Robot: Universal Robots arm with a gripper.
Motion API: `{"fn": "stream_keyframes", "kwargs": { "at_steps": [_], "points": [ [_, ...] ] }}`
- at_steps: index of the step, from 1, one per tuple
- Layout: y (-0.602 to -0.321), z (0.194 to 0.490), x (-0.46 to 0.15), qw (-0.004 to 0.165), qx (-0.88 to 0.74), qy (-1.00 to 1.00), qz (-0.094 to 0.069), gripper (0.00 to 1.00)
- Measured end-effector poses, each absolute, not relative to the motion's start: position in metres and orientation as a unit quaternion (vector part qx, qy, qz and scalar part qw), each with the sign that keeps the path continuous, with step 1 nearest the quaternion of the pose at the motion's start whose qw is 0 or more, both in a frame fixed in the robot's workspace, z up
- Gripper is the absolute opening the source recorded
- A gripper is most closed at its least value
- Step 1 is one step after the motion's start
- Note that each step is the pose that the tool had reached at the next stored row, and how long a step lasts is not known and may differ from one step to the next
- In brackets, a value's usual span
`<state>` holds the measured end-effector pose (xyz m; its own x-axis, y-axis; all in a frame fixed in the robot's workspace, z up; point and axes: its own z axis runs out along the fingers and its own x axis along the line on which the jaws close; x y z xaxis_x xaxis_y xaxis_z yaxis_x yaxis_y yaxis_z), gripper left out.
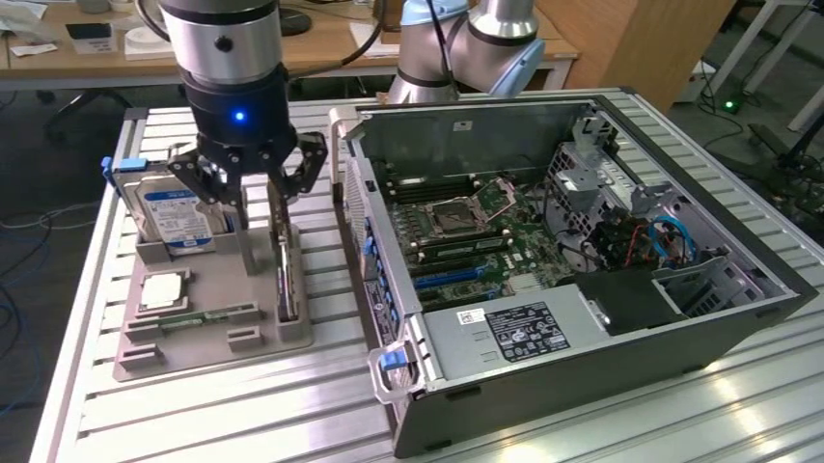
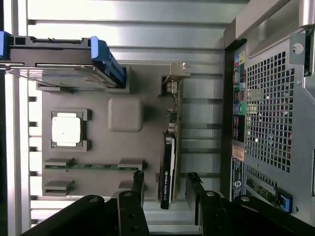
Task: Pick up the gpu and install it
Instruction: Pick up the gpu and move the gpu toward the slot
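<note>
The gripper (image 1: 258,188) (image 2: 166,183) is positioned with its jaws partly open and nothing held, above the grey moulded parts holder (image 1: 193,340) (image 2: 98,145) on the slatted aluminium table (image 1: 232,415). The gpu (image 1: 285,270) (image 2: 170,157), a thin dark rectangular card with a silver metal end bracket, is stood on its long edge in a slot of the holder, on the side nearest the open dark desktop computer case (image 1: 721,313). In the wrist view one black finger is seen on each side of the card, apart from its faces. The step in hand is judged to be the approach for the grasp. The card is best kept centred between the fingers, the descent kept in line with its plane, and the pads applied squarely to the flat faces rather than to the bracket. A skewed closure is likely to tilt the card in its slot. The lower edge of the card is sunk in the holder and hidden. How far the fingertips are lowered past the top edge cannot be made out. The far end of the card is masked by the finger linkage in the exterior view.
</note>
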<state>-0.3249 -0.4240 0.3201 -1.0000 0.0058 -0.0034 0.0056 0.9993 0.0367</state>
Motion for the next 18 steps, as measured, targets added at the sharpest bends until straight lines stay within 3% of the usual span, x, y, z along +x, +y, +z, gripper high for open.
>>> {"fn": "stream_keyframes", "kwargs": {
  "at_steps": [18],
  "points": [
    [-0.423, 0.293, -0.318, -0.003, 0.003, 1.000, 0.018, 0.47]
  ]
}}
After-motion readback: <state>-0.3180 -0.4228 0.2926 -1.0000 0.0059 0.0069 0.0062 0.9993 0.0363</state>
